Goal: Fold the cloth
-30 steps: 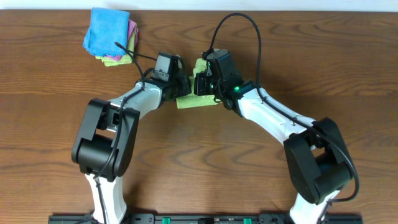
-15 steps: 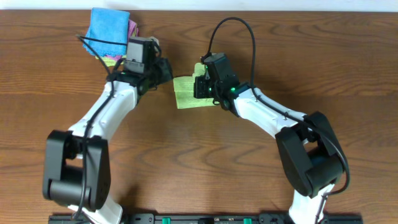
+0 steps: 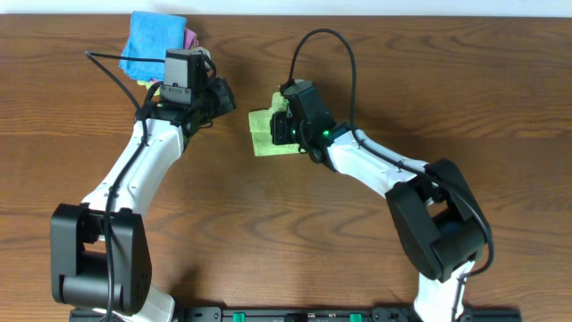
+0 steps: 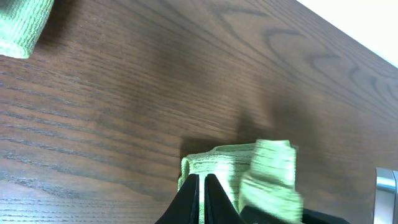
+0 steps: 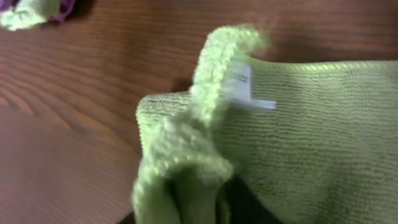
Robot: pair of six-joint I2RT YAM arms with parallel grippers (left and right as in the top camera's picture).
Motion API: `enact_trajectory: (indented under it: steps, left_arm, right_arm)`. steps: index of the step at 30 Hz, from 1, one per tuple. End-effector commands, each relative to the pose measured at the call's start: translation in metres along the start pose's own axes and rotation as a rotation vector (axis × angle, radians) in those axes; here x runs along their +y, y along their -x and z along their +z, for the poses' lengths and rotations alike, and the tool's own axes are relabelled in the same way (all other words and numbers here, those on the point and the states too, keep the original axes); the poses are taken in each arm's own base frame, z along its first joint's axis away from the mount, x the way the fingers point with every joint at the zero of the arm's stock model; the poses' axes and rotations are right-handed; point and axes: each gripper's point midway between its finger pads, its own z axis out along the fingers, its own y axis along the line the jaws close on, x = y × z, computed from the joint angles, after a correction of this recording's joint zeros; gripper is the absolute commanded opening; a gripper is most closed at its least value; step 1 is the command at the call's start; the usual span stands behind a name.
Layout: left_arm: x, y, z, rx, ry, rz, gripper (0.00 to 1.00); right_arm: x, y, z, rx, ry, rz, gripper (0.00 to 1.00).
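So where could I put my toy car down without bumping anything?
Bare brown wooden table lies between the two arms, in front of the lime-green fuzzy cloth; also right of the right arm and left of the left arm. It's crowded up top, between the bright blue folded cloth and the green one.

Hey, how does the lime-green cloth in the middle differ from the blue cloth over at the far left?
The lime-green cloth lies alone on the table; the blue cloth tops a stack of other cloths. The green one has a bunched, raised corner at the right end effector; the blue one lies flat. Both are soft, folded cloths.
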Motion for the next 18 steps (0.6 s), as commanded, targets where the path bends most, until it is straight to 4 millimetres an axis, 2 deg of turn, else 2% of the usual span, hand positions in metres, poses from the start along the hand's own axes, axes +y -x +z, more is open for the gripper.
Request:
enact_trajectory:
  steps: [1,6,13,14,16,17,18]
  left_arm:
    - [-0.001,0.006,-0.006,-0.021,0.003,0.023,0.06]
    - [0.003,0.009,-0.007,-0.028,0.008,0.016,0.06]
    - [0.012,0.014,-0.009,-0.036,0.021,-0.002,0.07]
    - [0.014,0.015,-0.01,-0.038,0.023,-0.006,0.11]
    - [0.015,0.016,-0.011,-0.036,0.02,-0.011,0.17]
    - [0.016,0.016,-0.012,-0.036,0.022,-0.014,0.23]
    - [0.017,0.016,-0.013,-0.033,0.02,-0.017,0.26]
  right_arm:
    - [0.023,-0.001,0.002,0.018,0.075,-0.021,0.49]
    - [0.043,0.002,-0.002,0.042,0.169,-0.025,0.61]
    - [0.054,0.018,-0.008,0.017,0.209,-0.03,0.63]
    - [0.052,0.023,-0.01,0.006,0.202,-0.026,0.63]
    - [0.045,0.032,-0.014,-0.018,0.179,-0.019,0.71]
    - [0.039,0.038,-0.017,-0.034,0.16,-0.012,0.74]
    - [0.033,0.042,-0.02,-0.045,0.141,-0.008,0.75]
